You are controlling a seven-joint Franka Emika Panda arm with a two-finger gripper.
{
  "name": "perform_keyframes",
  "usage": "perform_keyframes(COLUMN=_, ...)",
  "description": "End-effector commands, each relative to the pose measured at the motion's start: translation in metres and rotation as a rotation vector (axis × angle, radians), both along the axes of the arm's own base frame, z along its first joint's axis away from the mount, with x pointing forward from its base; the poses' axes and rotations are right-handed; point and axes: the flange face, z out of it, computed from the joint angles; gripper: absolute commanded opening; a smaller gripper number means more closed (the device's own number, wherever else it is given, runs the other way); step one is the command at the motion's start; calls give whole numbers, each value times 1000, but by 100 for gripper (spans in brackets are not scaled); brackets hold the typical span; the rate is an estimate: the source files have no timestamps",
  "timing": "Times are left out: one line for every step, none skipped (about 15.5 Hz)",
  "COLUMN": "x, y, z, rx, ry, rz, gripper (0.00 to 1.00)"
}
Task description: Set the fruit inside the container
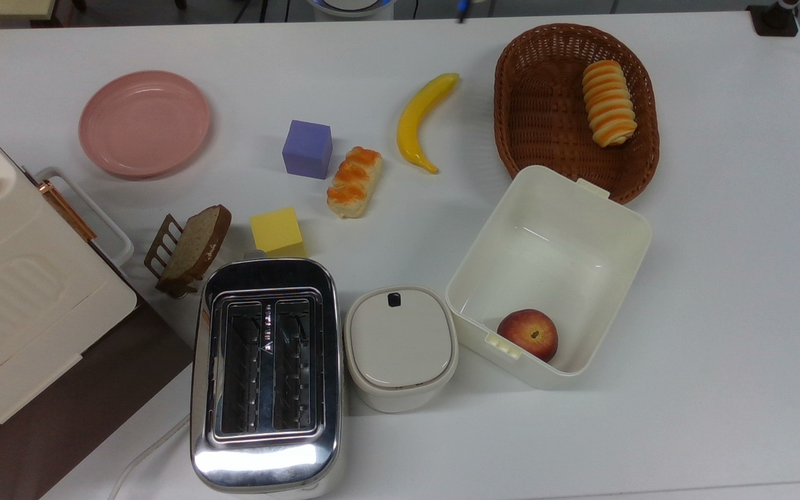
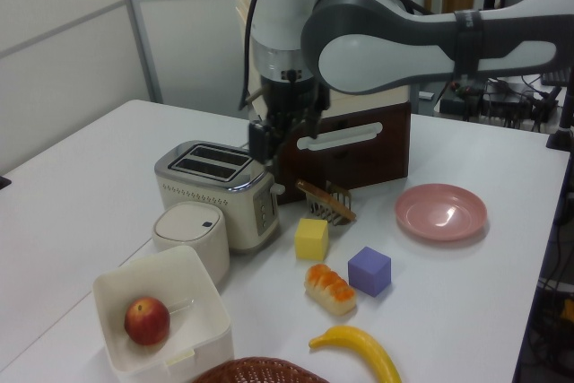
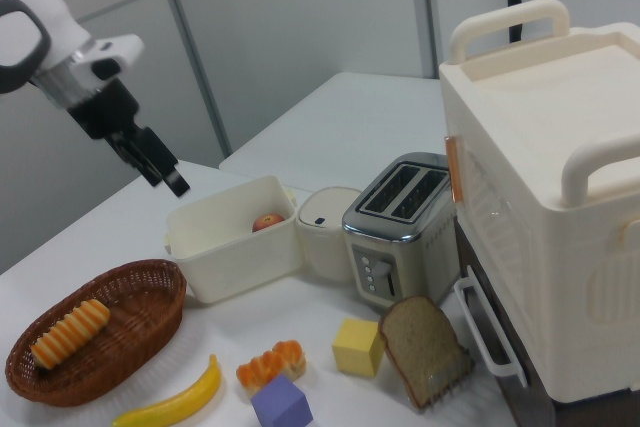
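Hanging high over table – claw (image 3: 158, 168) clear of container (image 3: 232, 237), apple (image 3: 267, 221) inside.

No legible txt, labels, brands or nos. on anything.

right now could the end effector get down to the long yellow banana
Probably yes. The end effector hangs high above the table, and the long yellow banana lies alone on bare tabletop, apart from the brown wicker basket and the purple cube.
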Motion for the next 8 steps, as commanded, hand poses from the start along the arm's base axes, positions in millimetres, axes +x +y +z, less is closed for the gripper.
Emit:
perform_keyframes(x=-9, y=-62, z=-14, rx=39, ry=188, rz=5, gripper=100)
perform_keyframes(x=-10, y=-85, z=-15, rx=45, ry=225, rz=-21, gripper=100)
perform_keyframes(x=-11, y=-106, z=-16, rx=46, ry=248, rz=-49, gripper=100)
perform_keyframes(x=-11, y=-122, z=-15, rx=49, ry=253, rz=-72, gripper=100)
perform_keyframes(x=-10, y=-139, z=-16, rx=53, ry=254, rz=-92, gripper=100)
perform_keyframes(x=-8, y=-154, z=-18, rx=56, ry=253, rz=-102, gripper=100)
perform_keyframes(x=-7, y=-169, z=-19, rx=60, ry=258, rz=-105, gripper=100)
perform_keyframes(x=-4, y=-182, z=-21, rx=65, ry=247, rz=-110, gripper=100)
